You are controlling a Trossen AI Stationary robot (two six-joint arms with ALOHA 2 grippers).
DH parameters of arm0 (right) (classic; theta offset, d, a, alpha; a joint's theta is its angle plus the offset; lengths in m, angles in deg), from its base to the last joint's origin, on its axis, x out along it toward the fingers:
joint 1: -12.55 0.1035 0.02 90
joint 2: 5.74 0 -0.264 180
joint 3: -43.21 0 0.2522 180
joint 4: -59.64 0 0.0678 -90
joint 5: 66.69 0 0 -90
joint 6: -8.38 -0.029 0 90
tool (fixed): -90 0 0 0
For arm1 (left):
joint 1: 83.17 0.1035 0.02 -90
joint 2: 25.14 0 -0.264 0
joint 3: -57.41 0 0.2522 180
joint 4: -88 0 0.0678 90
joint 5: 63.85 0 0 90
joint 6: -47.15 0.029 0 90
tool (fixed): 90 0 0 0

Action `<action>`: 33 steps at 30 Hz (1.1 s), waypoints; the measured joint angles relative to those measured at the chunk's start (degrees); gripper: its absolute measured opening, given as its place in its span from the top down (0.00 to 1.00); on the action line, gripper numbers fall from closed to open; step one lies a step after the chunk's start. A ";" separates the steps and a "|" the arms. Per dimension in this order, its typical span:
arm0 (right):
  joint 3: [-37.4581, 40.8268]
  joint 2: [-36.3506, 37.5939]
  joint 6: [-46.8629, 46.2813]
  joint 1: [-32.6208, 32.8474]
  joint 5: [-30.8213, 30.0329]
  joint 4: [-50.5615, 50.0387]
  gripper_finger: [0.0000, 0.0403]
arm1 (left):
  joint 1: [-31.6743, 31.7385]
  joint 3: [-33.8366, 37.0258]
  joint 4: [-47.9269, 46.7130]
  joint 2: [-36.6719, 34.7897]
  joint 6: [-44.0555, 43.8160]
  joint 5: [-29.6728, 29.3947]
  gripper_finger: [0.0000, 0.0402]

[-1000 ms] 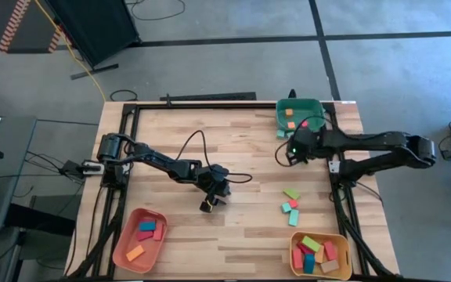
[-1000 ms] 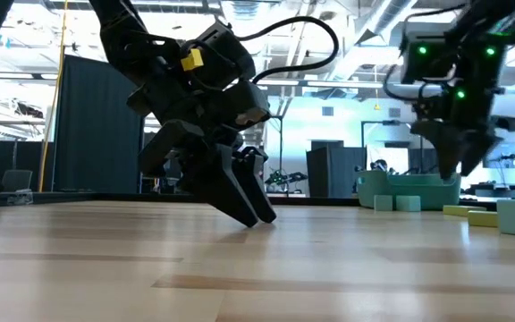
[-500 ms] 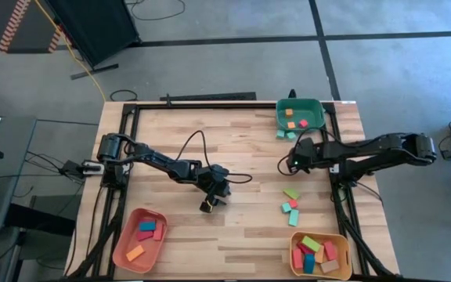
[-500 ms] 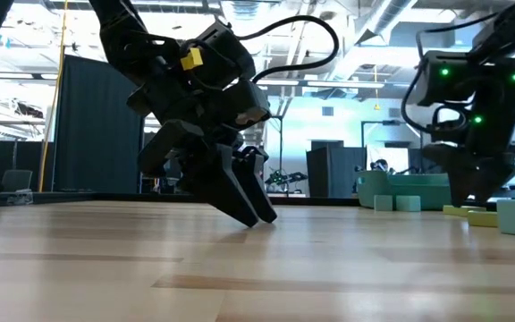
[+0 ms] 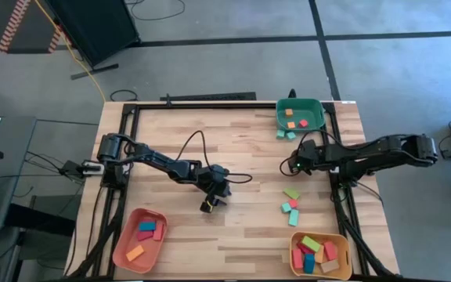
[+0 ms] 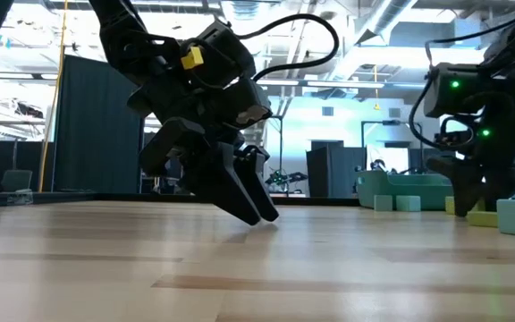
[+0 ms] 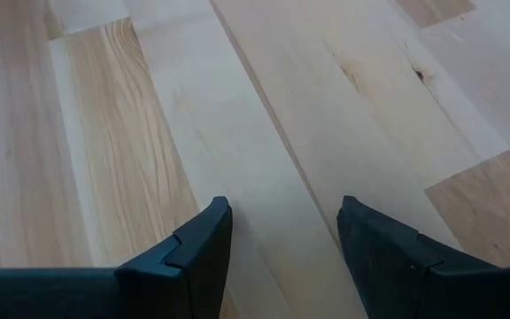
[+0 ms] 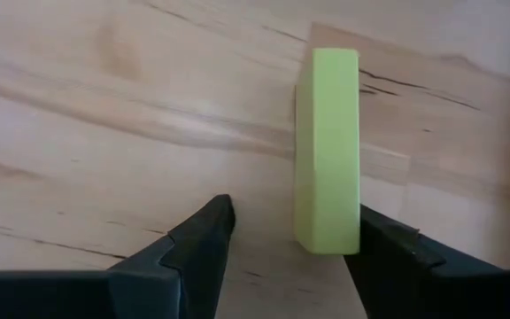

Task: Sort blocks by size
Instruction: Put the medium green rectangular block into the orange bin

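A light-green bar block (image 8: 328, 151) lies flat on the wood among a few loose blocks (image 5: 290, 207) at the table's right. My right gripper (image 5: 294, 166) is open and tilted down, just on the far side of that bar. In its wrist view the bar's near end shows between the fingertips (image 8: 286, 226), closer to one finger. My left gripper (image 5: 210, 202) is open with nothing between its fingers (image 7: 282, 230), and its tips are low over the table's middle (image 6: 259, 215). Two teal blocks (image 5: 286, 134) lie beside the green tray.
The green tray (image 5: 313, 104) at the far right holds a few blocks. The salmon tray (image 5: 124, 249) at the near left and the yellow tray (image 5: 295, 261) at the near right hold several more. Bare wood lies between the two arms.
My right gripper has moved from beside the green tray toward the table's near edge and down, rolling a little, until it is low over the loose blocks. Its fingers have stayed open. The left arm has kept still.
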 joint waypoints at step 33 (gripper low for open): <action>0.35 -0.21 5.53 1.73 -3.80 2.02 0.78 | 0.00 -0.09 -0.12 0.00 0.31 -0.10 0.51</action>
